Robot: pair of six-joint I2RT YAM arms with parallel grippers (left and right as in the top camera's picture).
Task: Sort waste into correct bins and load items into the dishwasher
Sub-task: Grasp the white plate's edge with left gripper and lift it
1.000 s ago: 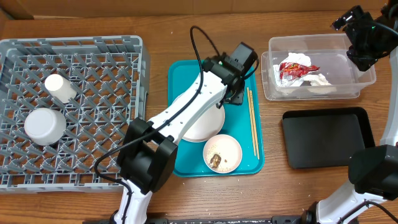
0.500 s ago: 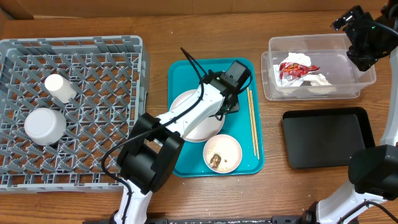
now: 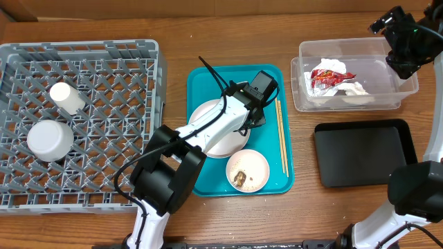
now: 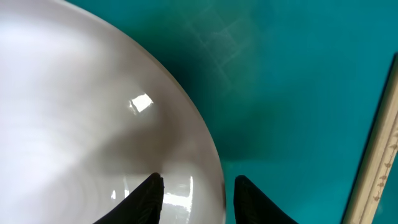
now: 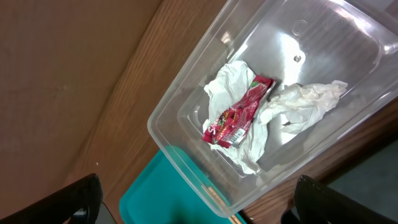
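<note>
Reaching over the teal serving tray (image 3: 201, 79) at the middle of the wooden table (image 3: 332, 214), the left gripper (image 3: 253, 116) sits low at the right edge of the white round plate (image 3: 225, 144). In the left wrist view, its two dark fingertips (image 4: 149, 198) are parted and straddle the plate's rim. One is over the glossy plate surface, the other over the bare teal beside it, and they are not yet clamped on anything.

A pair of thin wooden chopsticks (image 3: 280, 135) lies lengthwise along the tray's right side, just beside the gripper. A small white bowl (image 3: 247, 171) holding brown food scraps (image 3: 239, 178) stands upright at the tray's near right corner, next to the plate.

On the left, the grey dish rack (image 3: 104, 124) holds a small white cup (image 3: 67, 97) lying on its side. A second white bowl (image 3: 50, 140), turned upside down, sits nearer the front.

On the right, the clear plastic tub (image 3: 360, 105) contains the red snack wrapper (image 3: 329, 76) resting on crumpled white paper (image 3: 353, 88). The shallow black tray (image 3: 363, 152) lies in front of the tub, apart from it.

The right gripper (image 5: 199, 194) hangs above the tub's far right corner, fingers spread wide and holding nothing.
</note>
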